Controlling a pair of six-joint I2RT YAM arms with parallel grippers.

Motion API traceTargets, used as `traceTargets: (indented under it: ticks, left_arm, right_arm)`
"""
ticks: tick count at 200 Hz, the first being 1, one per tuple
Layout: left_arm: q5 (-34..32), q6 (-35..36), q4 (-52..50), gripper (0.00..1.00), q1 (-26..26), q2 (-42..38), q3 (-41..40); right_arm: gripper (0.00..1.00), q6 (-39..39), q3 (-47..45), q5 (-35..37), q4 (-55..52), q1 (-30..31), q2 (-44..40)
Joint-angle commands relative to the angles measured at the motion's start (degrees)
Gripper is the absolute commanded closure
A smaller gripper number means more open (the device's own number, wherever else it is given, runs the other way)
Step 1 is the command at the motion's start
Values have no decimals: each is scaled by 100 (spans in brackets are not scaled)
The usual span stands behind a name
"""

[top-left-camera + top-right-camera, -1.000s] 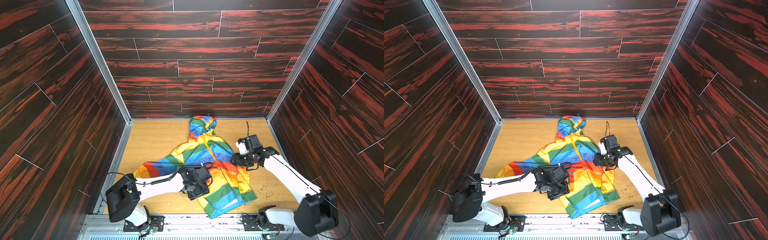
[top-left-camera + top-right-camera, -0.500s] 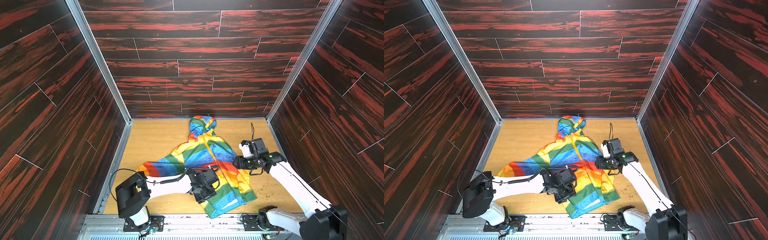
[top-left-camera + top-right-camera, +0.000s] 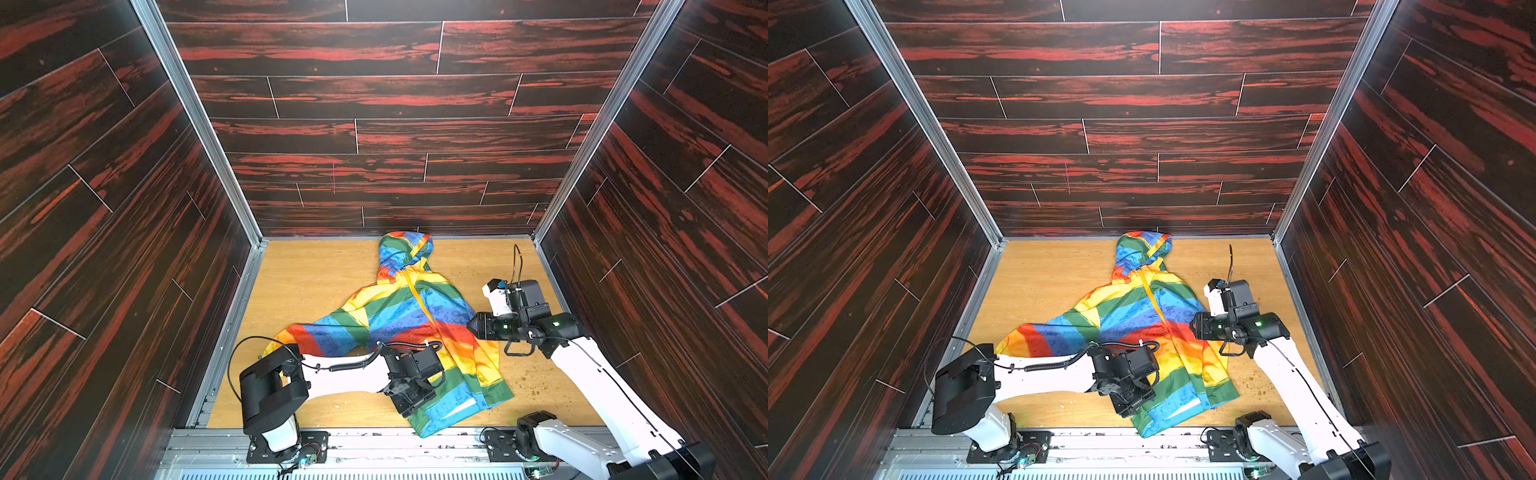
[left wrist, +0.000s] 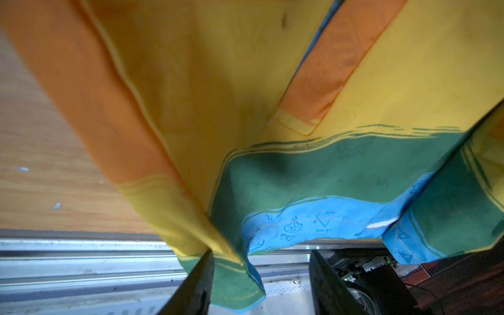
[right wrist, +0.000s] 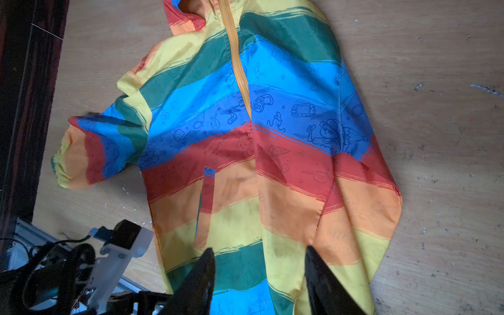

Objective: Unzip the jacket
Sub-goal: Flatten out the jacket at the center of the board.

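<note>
1. Stripes of yellow, green, blue, red and orange cover the jacket (image 3: pixel 415 328), which lies on the wooden table (image 3: pixel 324 282) in both top views. Its hood points to 12 o'clock, its hem to 6 o'clock at the table's front edge, and one sleeve reaches toward 8 o'clock. The zipper (image 3: pixel 415 299) runs down the chest from the collar.
2. In both top views the left gripper (image 3: pixel 409 405) sits low on the hem corner, at the jacket's 6 o'clock end. The right gripper (image 3: pixel 1194 326) is at the jacket's 3 o'clock side and points toward the cloth. Neither view shows how the jaws stand.
3. The left wrist view shows the left gripper (image 4: pixel 260 252) with its jaws apart. A hanging fold of green and yellow hem touches one finger (image 4: pixel 199 281) and is not pinched. The metal rail (image 4: pixel 81 261) lies beyond it.
4. The right wrist view shows the right gripper (image 5: pixel 259 249) with its jaws apart and nothing between them, above the lower stripes. The zipper (image 5: pixel 240 62) lies closed at the chest, and a slanted pocket (image 5: pixel 204 201) sits in the red and orange bands.
</note>
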Motion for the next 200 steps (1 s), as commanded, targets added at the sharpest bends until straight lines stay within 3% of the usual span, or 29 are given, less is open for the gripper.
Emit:
traceTargets:
  ticks: [1, 47, 67, 83, 114, 153, 194, 200]
  left_arm:
    - [107, -292, -280, 46, -50, 139, 80]
    - [232, -321, -296, 64, -68, 331, 136]
    - [192, -290, -296, 80, -77, 311, 136]
    - [30, -90, -613, 100, -77, 163, 206]
    - [-948, 507, -1164, 100, -81, -743, 287]
    - [-2466, -84, -690, 100, -130, -3272, -1464]
    - [-2711, -924, -747, 100, -138, -5308, -3175]
    - [-2699, -951, -849, 91, -143, -5440, -3264]
  right_arm:
    - [46, 60, -25, -132, -91, -17, -146]
    - [46, 32, 92, -115, -91, -17, -175]
    - [46, 22, 37, -99, -82, -17, -185]
    - [46, 16, -9, -106, -75, -17, -183]
    - [46, 61, -45, -98, -13, -17, -133]
    - [48, 127, -194, -156, 300, -17, -1]
    - [49, 225, -331, -446, 474, 0, 412]
    - [49, 256, -364, -482, 488, 0, 465]
